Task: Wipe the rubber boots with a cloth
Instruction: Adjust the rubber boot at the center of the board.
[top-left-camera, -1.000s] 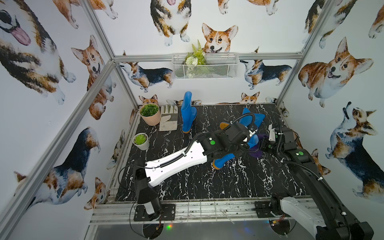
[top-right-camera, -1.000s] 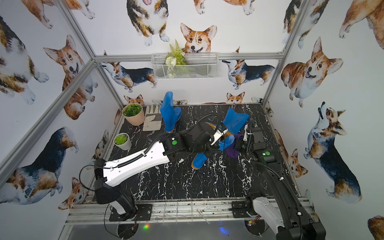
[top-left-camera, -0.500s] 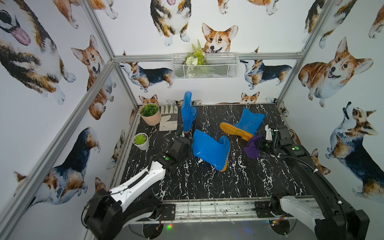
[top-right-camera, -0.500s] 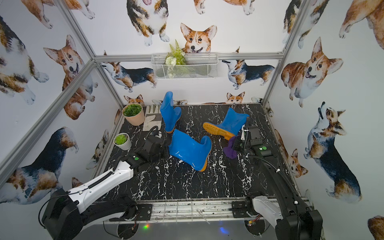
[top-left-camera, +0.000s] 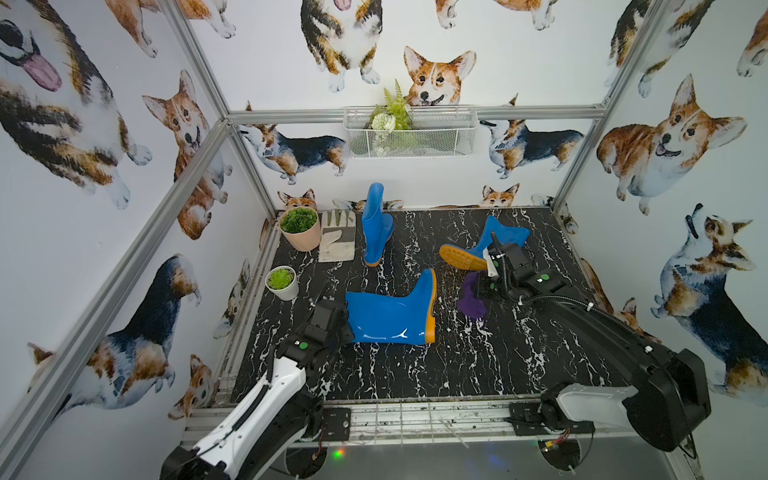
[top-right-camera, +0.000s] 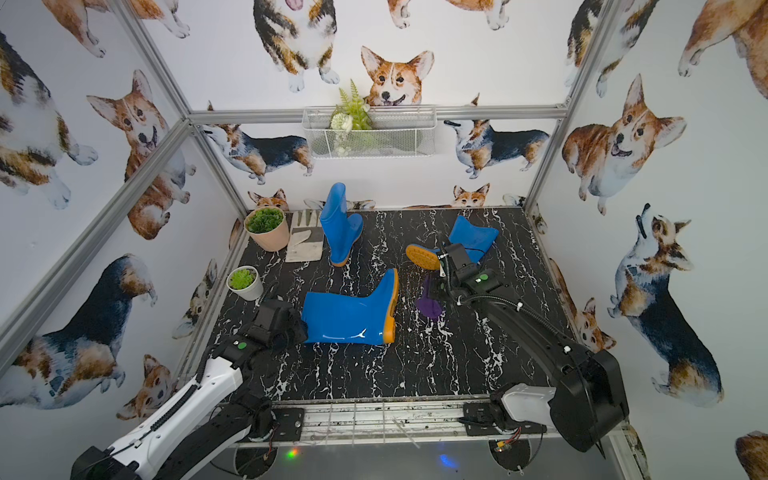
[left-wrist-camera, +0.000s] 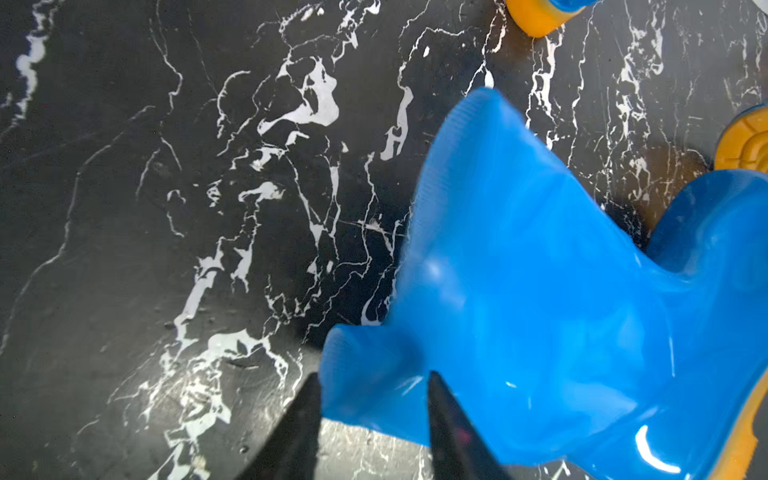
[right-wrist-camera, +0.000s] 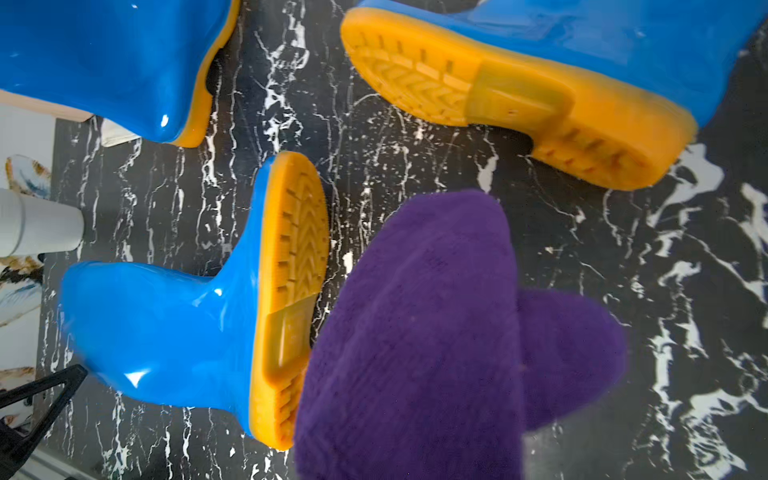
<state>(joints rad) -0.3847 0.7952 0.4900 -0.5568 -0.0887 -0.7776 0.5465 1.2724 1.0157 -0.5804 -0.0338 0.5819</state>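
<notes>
Three glossy blue rubber boots with orange soles are on the black marble table. One boot (top-left-camera: 376, 224) stands upright at the back, and one (top-left-camera: 494, 243) lies at the back right. The third (top-left-camera: 390, 316) (left-wrist-camera: 540, 291) lies on its side in the middle, sole facing right. My left gripper (top-left-camera: 343, 328) (left-wrist-camera: 374, 382) is at its shaft opening, open, with a corner of the rim between its fingertips. Right of that boot's sole, my right gripper (top-left-camera: 482, 286) is shut on the dark-purple cloth (top-left-camera: 471, 297) (right-wrist-camera: 424, 332). The cloth hangs down and hides the right gripper's fingers.
A pink plant pot (top-left-camera: 300, 228), a small white pot (top-left-camera: 282, 282) and a beige work glove (top-left-camera: 337, 241) sit at the back left. A wire basket (top-left-camera: 409, 133) hangs on the back wall. Metal frame posts border the table, and a rail (top-left-camera: 415, 419) runs along the front.
The left arm carried the boot from mid-air beside the cloth down to the table's middle and drew back to the left. Its jaws have now opened. The right gripper has kept the cloth.
</notes>
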